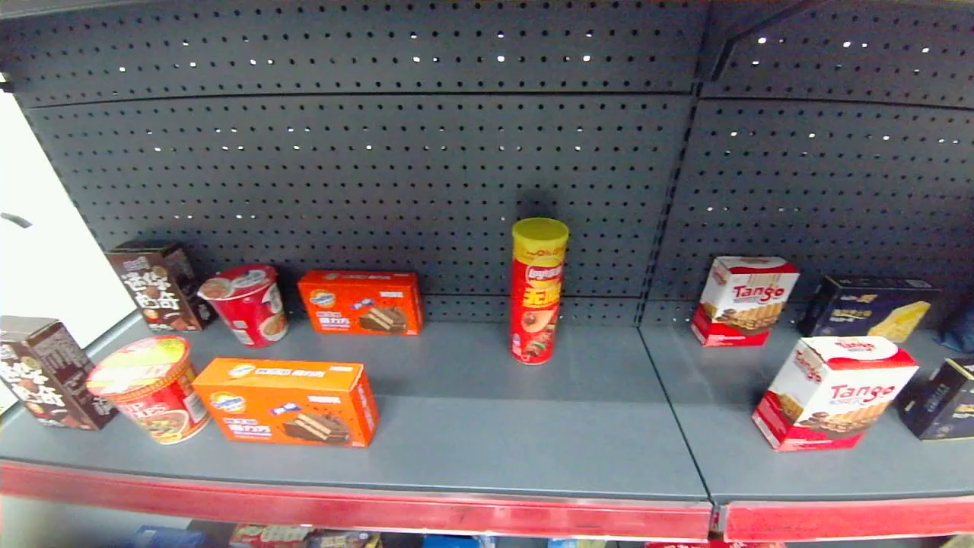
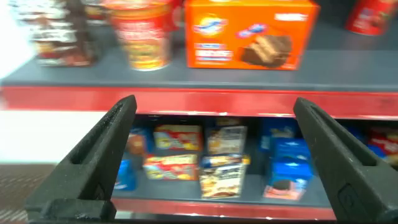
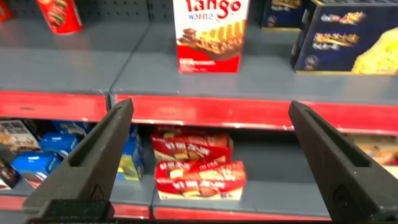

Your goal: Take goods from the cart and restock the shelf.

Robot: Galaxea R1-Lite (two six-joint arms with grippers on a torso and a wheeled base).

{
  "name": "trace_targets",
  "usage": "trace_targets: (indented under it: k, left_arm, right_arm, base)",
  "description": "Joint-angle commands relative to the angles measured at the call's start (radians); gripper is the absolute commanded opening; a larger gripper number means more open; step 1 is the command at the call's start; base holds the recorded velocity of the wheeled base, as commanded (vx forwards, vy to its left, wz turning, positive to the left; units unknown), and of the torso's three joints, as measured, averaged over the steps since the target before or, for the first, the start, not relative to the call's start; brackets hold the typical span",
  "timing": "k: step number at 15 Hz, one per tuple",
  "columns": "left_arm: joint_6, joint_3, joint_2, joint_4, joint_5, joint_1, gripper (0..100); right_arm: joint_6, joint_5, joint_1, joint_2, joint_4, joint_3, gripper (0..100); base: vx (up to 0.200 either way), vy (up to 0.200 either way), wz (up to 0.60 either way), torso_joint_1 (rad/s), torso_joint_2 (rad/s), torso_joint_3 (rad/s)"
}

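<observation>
1. The shelf (image 1: 487, 411) is grey with a red front lip and spans the scene, backed by a dark pegboard (image 1: 380, 167). Goods (image 1: 160, 285) stand on its left and right parts. The front middle is a bare stretch.
2. The left end effector (image 2: 211, 168) is spread wide and holds nothing. It faces the red lip on the left, opposite the near orange box (image 1: 288, 402).
3. The right end effector (image 3: 208, 168) is also spread and empty. It faces the lip on the right, opposite the near red-and-white box (image 1: 833, 392).
4. The bare stretch lies between the two, and neither looks clearly nearer. I cannot tell which way the cart lies from them. With both empty, a fetch from it likely comes first.
5. The orange boxes lie with their long axis left to right and show a layered chocolate wafer. The far orange box (image 1: 360, 302) sits by the pegboard.
6. The red-and-white boxes stand upright and picture wafers. Dark blue boxes (image 1: 871, 308) sit at far right and brown boxes (image 1: 46, 373) at far left.
7. A tall red can (image 1: 538, 293) with a yellow lid stands upright at the far middle.
8. Two red noodle cups (image 1: 151, 388) stand on the left.
9. Every pack carries print, left unread here.
</observation>
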Motion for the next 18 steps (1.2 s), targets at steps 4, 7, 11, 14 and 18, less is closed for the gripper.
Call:
trace_targets:
  k: [4,7,11,14,18]
  left_arm:
    - [-0.001,0.000,0.002,0.000,0.001,-0.002,100]
    - [-0.001,0.000,0.002,0.000,0.001,-0.002,100]
    - [0.000,0.000,0.002,0.002,-0.001,-0.002,100]
    - [-0.003,0.000,0.002,0.002,0.001,-0.002,100]
    - [-0.006,0.000,0.003,0.000,0.010,-0.002,100]
  right_arm:
    - [-0.001,0.001,-0.002,0.001,0.001,0.000,100]
    - [-0.001,0.001,-0.002,0.001,0.001,0.000,100]
    - [-0.001,0.000,-0.002,0.001,0.001,0.000,100]
    - [-0.001,0.001,-0.003,0.001,0.001,0.000,100]
    - [-0.001,0.001,-0.002,0.001,0.001,0.000,100]
  base:
    - [0.000,0.000,0.60,0.004,0.00,0.002]
    - [0.000,0.000,0.60,0.002,0.00,0.002]
    - [0.000,0.000,0.60,0.001,0.00,0.006]
    - [0.000,0.000,0.60,0.002,0.00,0.002]
    - [0.000,0.000,0.60,0.002,0.00,0.002]
